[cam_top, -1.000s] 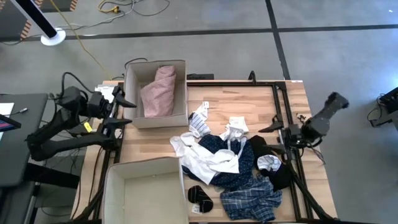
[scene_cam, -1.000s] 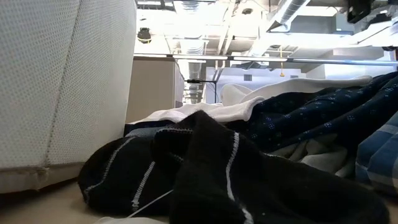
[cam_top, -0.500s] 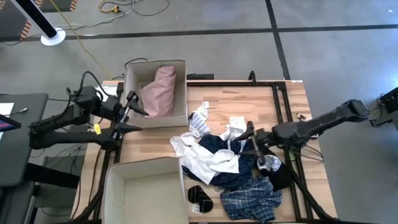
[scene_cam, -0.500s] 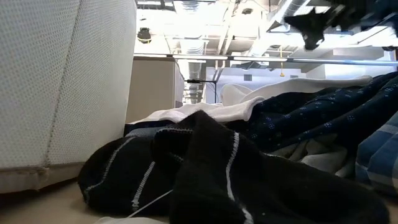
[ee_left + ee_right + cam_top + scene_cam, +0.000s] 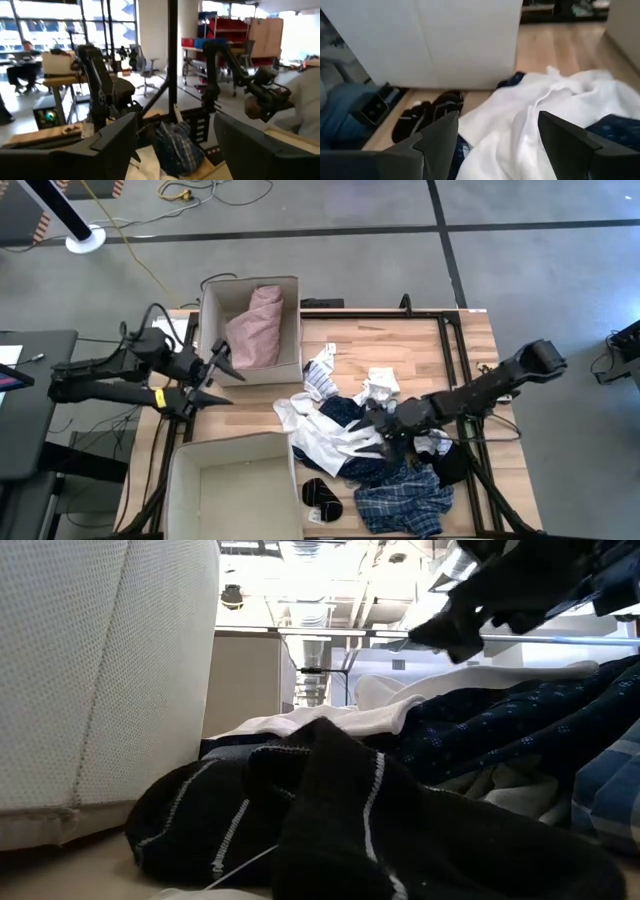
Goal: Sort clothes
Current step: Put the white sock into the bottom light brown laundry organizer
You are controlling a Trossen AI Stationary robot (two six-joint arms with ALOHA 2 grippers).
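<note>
Right pincer, partly open and empty above white garment: drop straight, pinch one layer only.

Right end effector now over clothes

A pink garment, a white garment, navy dotted cloth, blue plaid, black socks.

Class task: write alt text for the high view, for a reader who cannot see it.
The right gripper, open, hovers over a pile of small clothes on the wooden table, above a white garment. The left gripper, open, waits beside a tan fabric box holding a pink garment; a second box is empty.
</note>
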